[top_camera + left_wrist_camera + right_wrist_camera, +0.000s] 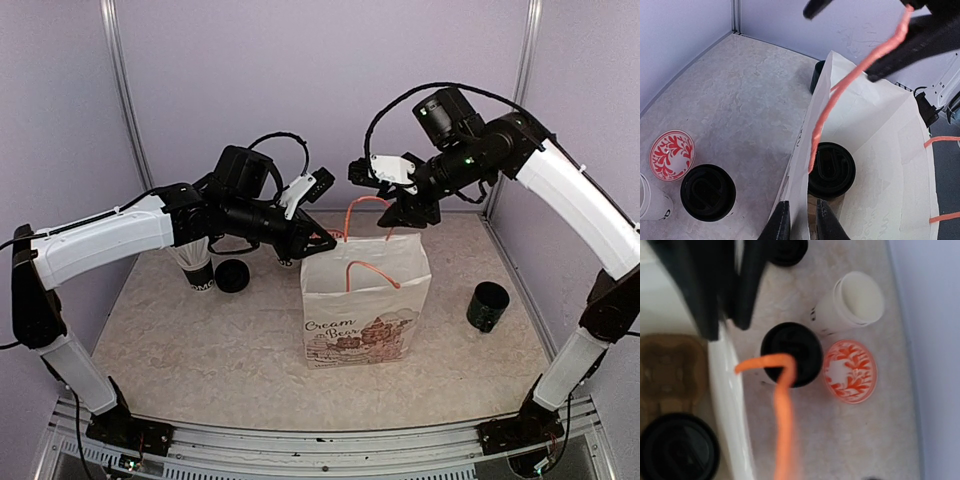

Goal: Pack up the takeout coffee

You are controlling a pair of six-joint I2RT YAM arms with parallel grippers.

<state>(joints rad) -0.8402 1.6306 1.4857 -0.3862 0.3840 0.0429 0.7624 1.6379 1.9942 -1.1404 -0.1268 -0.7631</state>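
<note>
Left gripper [801,204] — nearly closed — pinches the rim of the paper bag [875,115].

On a beige, marbled surface [200,340], a white paper bag [365,310] with orange handles and a printed front is stood upright near the middle. Behind the bag, a white paper cup with a black lid [232,275] is set just beside an open white cup [855,300] and a flat red-and-white patterned disc [672,155], the three being grouped closely. A black cylindrical pot [487,306] is placed well apart from them, on the right side of the surface.
</note>
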